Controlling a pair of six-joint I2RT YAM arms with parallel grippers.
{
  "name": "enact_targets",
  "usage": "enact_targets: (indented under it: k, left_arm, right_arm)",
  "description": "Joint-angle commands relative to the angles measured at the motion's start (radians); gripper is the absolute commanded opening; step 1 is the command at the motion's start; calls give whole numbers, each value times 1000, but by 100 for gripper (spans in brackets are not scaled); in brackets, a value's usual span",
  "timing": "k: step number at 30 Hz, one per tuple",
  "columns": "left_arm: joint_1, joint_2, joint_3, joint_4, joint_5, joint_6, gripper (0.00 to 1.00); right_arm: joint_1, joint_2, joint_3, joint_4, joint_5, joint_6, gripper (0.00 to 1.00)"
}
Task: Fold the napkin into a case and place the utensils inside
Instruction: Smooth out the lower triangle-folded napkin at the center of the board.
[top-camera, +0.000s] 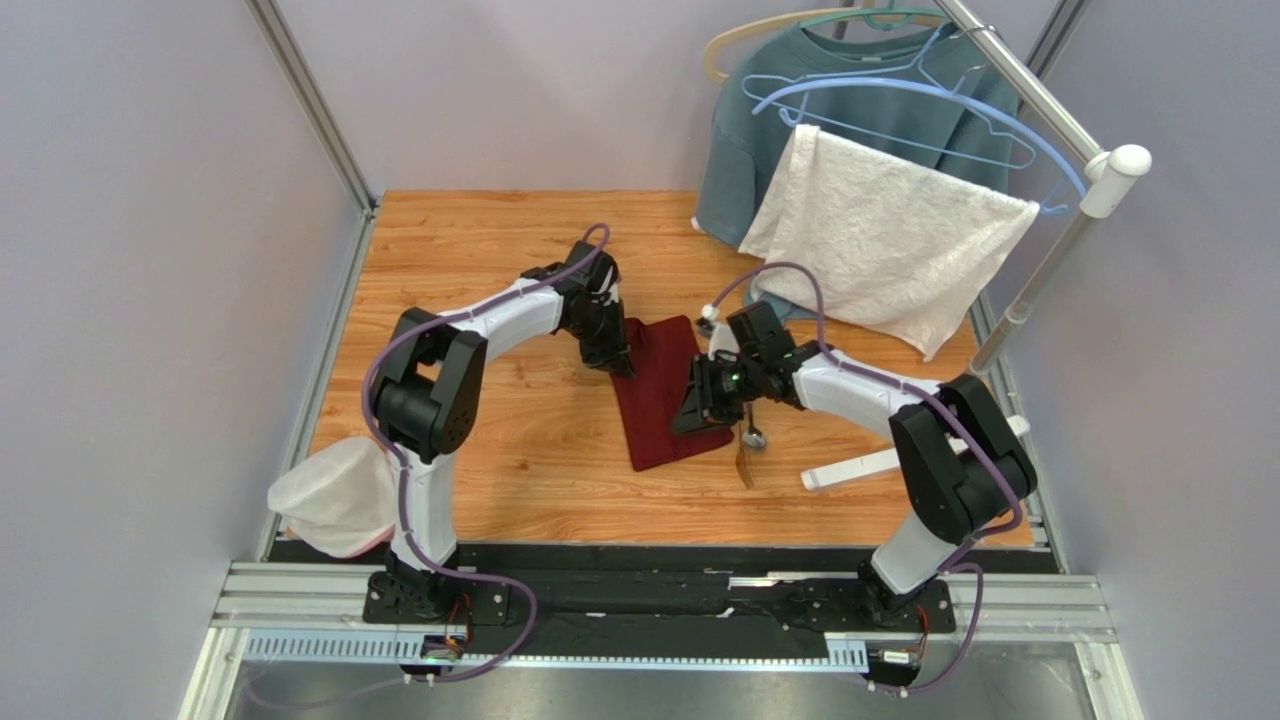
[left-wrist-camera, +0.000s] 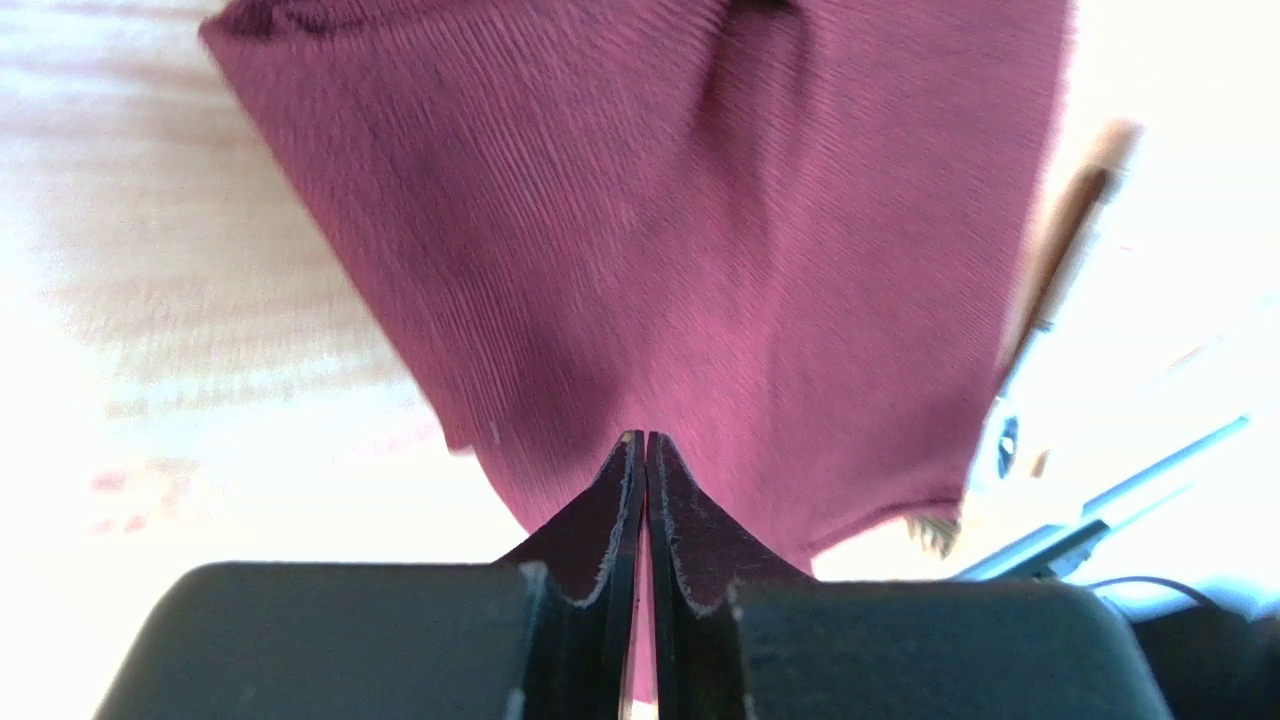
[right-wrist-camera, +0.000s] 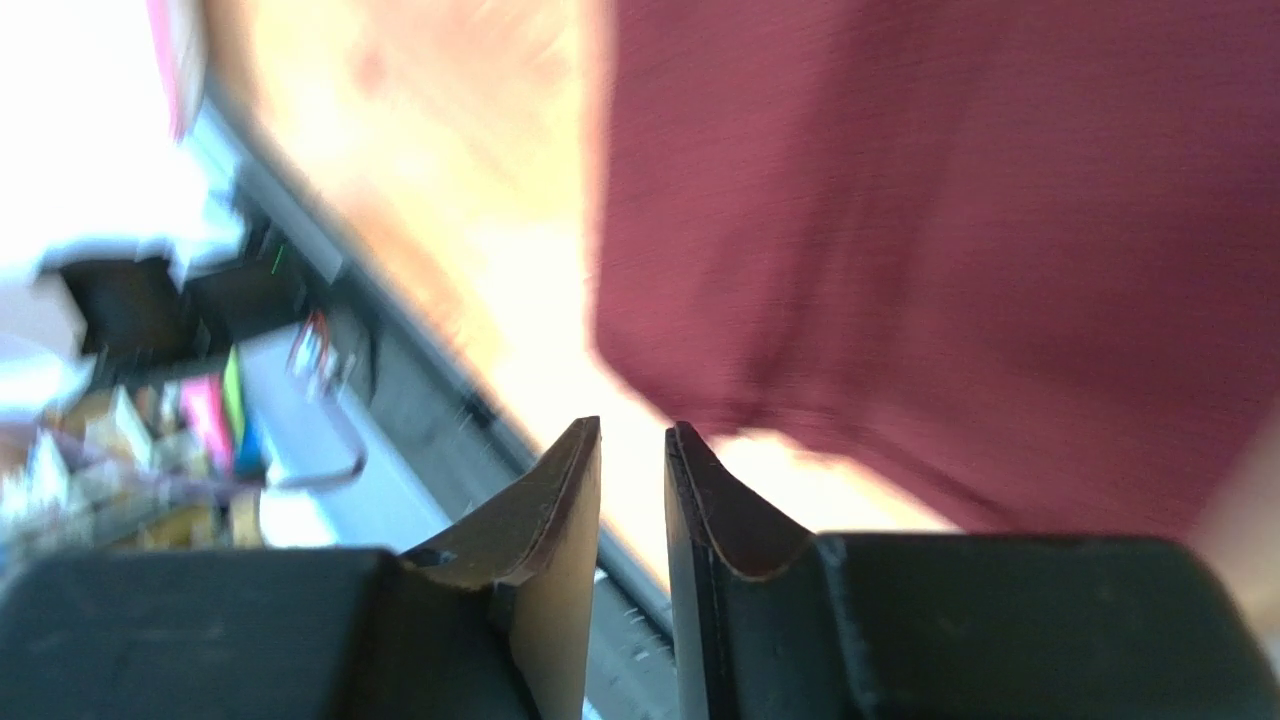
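Left jaws sit shut over the napkin (top-camera: 655, 405) corner, right jaws slightly apart, empty; cloth looks limp, light: take corners.

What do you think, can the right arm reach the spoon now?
Probably yes. The spoon lies bare on the table right beside the right tool, just off the napkin's edge. Nothing covers it, and the tool is open and empty.
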Motion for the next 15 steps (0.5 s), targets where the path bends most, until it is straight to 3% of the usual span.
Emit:
enact_targets:
  k: [1,10,11,15]
  left_arm:
    - [3,-149,-28,-16,9,15,10]
    - [-2,-130,-170,55,-25,-10,5]
    - [0,-119,-168,43,-34,-4,4]
    - [-14,-143,-170,36,-48,13,4]
  right_arm:
    - [-109,-49,8,-91,179,-47,28]
    - [-143,-46,78,-157,325,-87,36]
    - [-143,-36,89,-174,347,-93,43]
    - [-143,2,141,-188,392,-119,53]
